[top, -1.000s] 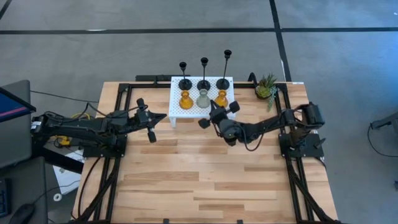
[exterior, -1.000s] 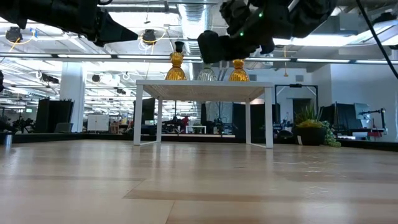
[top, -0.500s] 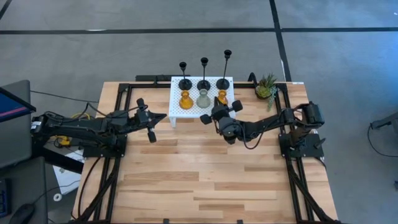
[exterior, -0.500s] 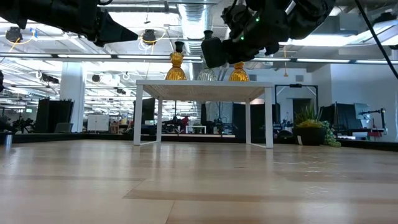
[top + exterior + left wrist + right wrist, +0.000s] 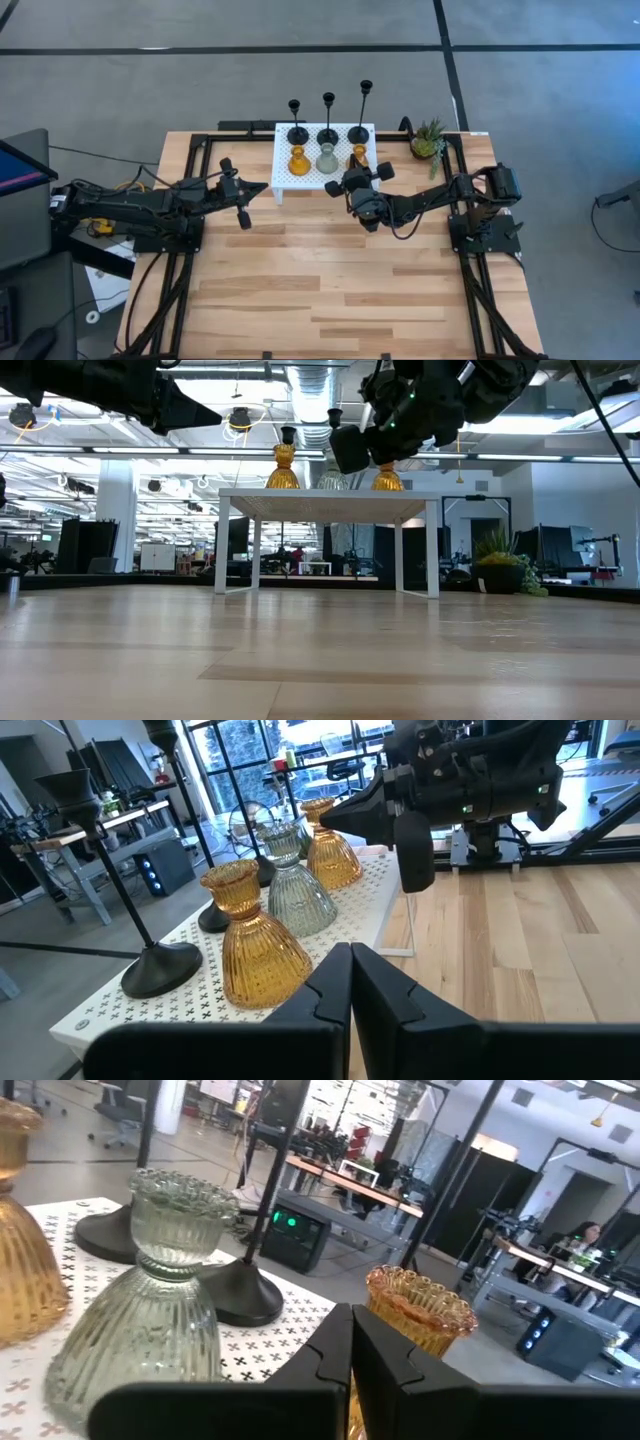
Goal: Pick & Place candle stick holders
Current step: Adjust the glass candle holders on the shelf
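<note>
A light wooden plank table (image 5: 300, 280) with a black metal frame along its edges is carrying a white perforated stand (image 5: 283, 172) on short legs, which is sitting at the middle of the far edge. A small potted green plant (image 5: 428, 139) is standing directly on the tabletop at the far right corner, near the stand but apart from it.

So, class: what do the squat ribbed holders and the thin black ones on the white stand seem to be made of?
Amber holders and grey-green holder: likely pressed glass, being translucent, ribbed and glossy. Black holders: probably metal with a dark satin finish, though the look leaves it open. White stand: matt and perforated, perhaps painted metal.
</note>
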Robot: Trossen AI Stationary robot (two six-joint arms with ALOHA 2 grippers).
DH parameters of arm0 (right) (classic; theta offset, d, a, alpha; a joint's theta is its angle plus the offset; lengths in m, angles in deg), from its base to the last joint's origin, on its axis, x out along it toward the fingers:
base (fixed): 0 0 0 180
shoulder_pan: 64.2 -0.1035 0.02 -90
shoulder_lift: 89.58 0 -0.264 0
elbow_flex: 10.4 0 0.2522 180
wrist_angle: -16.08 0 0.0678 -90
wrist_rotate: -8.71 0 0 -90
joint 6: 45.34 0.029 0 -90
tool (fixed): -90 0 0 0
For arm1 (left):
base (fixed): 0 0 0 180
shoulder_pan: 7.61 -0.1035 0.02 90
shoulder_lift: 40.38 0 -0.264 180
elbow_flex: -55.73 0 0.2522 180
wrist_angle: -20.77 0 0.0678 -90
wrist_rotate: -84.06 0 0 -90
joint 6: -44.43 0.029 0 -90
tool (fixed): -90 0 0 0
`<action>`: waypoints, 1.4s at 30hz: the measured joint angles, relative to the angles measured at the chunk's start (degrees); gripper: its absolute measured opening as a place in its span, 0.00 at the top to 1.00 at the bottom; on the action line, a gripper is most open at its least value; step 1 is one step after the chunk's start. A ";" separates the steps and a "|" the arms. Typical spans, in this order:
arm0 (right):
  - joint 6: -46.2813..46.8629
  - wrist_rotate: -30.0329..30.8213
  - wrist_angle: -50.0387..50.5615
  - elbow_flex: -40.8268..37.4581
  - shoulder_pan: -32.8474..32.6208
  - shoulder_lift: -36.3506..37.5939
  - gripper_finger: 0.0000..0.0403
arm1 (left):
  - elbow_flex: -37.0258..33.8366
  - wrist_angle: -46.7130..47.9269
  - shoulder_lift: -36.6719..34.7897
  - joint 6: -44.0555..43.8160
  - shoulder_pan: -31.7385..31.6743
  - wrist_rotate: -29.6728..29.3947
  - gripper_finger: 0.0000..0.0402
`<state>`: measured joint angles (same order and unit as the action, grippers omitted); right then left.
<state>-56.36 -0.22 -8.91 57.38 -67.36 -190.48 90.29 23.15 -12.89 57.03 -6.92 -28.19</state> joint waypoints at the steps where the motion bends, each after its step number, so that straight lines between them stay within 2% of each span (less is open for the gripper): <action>1: 0.04 0.16 0.14 0.00 -0.01 0.00 1.00 | 0.00 0.00 0.00 0.00 0.00 0.00 0.98; 7: -0.01 -0.24 0.21 0.00 -1.24 0.00 1.00 | 0.00 0.01 0.00 0.02 -0.01 0.00 0.98; 9: -0.22 -2.22 0.35 -0.04 -2.44 0.33 1.00 | 0.00 0.00 0.00 0.02 -0.02 -0.01 0.98; 12: -4.20 -4.91 0.64 -0.07 -5.72 3.06 1.00 | 0.00 0.02 0.00 0.02 -0.02 -0.01 0.98; 16: -7.22 -2.05 9.93 -0.08 -10.36 10.21 1.00 | 0.00 0.18 0.00 0.02 -0.02 -0.01 0.98; 18: -2.57 -2.52 18.00 -1.20 -11.59 15.29 1.00 | 0.00 0.24 0.00 0.02 -0.02 -0.01 0.98; 22: 17.21 -7.42 38.50 -5.67 -12.18 25.24 1.00 | 0.00 0.22 0.00 0.02 0.00 -0.01 0.98; 26: 28.41 -14.40 47.60 -12.07 -11.38 32.55 1.00 | 0.00 0.21 0.00 0.02 0.00 -0.01 0.98; 33: 29.43 -25.96 44.09 -21.28 -10.42 37.85 1.00 | 0.00 0.37 0.48 0.19 0.00 -0.01 0.98; 36: 26.80 -28.14 38.86 -23.52 -10.12 37.90 1.00 | 0.00 -0.43 2.40 -2.12 0.00 0.01 0.98; 39: 24.15 -28.55 37.35 -23.85 -10.12 37.86 1.00 | 0.00 -6.62 6.70 -4.12 -0.04 2.21 0.99; 42: 21.84 -28.30 36.12 -23.85 -9.79 37.88 1.00 | 0.06 -17.13 13.54 -4.27 -0.01 6.14 0.99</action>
<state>-34.53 -28.51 27.21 33.53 -77.15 -152.60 90.35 6.02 0.65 52.76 -6.93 -22.05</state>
